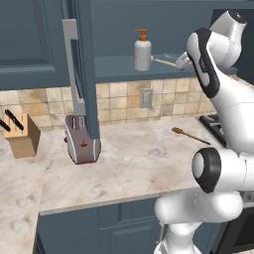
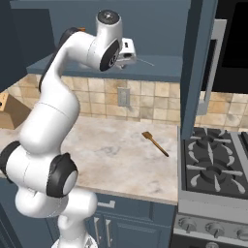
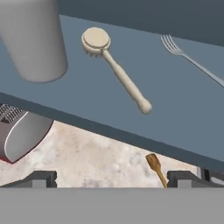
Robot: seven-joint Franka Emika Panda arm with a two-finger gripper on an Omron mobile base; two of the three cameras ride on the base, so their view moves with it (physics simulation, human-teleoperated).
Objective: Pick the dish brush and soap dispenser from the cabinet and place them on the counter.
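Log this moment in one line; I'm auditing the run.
gripper: open, empty | dish brush: on cabinet shelf | soap dispenser: on shelf | counter: neither placed

dish brush [image 3: 117, 70]: pale tan — whitish head
soap dispenser [image 1: 142, 51]: white — orange pump
table [image 1: 144, 158]: beige, brown-mottled
cabinet [image 1: 30, 44]: slate-blue

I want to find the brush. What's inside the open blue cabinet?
On the cabinet shelf: the soap dispenser, the dish brush lying flat, and a fork. The robot's arm covers part of the shelf.
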